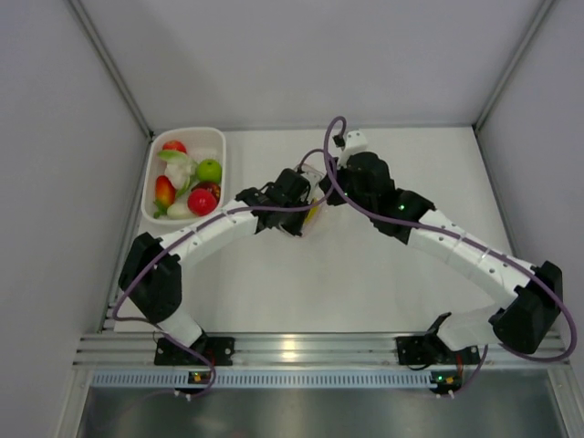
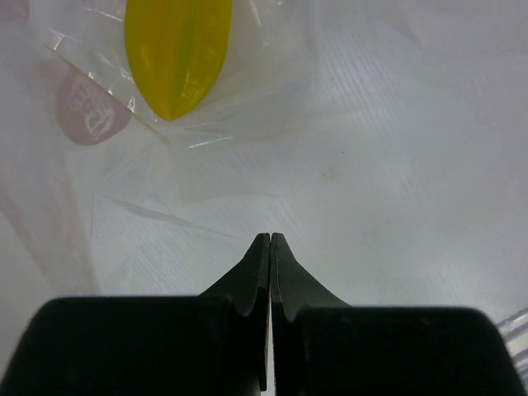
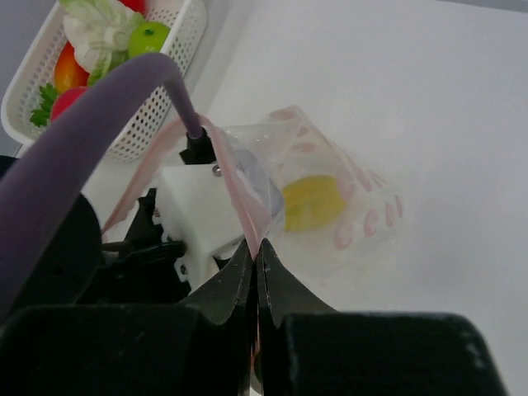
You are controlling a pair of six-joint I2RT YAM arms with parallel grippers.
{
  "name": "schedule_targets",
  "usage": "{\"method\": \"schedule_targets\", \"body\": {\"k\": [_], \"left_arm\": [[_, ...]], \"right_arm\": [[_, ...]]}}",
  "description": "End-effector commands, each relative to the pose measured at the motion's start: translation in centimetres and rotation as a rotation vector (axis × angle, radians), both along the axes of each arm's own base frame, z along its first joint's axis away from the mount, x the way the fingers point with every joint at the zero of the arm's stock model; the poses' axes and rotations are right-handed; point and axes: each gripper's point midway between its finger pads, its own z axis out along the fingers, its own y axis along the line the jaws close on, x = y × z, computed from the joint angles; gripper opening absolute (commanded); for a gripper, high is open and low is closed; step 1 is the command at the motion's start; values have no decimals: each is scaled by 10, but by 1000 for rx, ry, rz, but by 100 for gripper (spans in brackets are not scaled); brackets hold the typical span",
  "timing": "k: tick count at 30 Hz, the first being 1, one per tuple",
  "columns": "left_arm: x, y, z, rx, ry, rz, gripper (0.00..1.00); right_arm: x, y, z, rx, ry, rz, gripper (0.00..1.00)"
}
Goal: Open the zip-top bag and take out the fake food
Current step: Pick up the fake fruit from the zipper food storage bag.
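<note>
The clear zip-top bag (image 1: 316, 206) is held up by my right gripper at mid-table. My right gripper (image 3: 256, 243) is shut on its pinkish zip strip (image 3: 235, 194). My left gripper (image 2: 271, 238) is shut and empty, reaching into the bag's open mouth. One piece of fake food, a yellow one (image 2: 177, 49), lies inside the bag and also shows in the right wrist view (image 3: 313, 202). Other fake food sits in the white basket (image 1: 149, 187): a green apple (image 1: 209, 170), a white radish (image 1: 180, 170) and red pieces (image 1: 203, 201).
The white perforated basket (image 3: 169, 91) stands at the back left, next to the left wall. My left arm's wrist (image 3: 202, 219) sits close against the right gripper. A purple cable (image 3: 99, 124) crosses the right wrist view. Walls enclose the table on three sides.
</note>
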Motion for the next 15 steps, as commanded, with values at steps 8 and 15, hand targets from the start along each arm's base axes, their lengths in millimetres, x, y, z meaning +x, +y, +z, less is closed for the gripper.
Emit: {"method": "schedule_targets", "body": {"k": [8, 15], "left_arm": [[-20, -31, 17, 5, -152, -227, 0], [-36, -46, 13, -65, -130, -360, 0]], "right_arm": [[1, -22, 71, 81, -122, 23, 0], [17, -36, 73, -61, -148, 51, 0]]}}
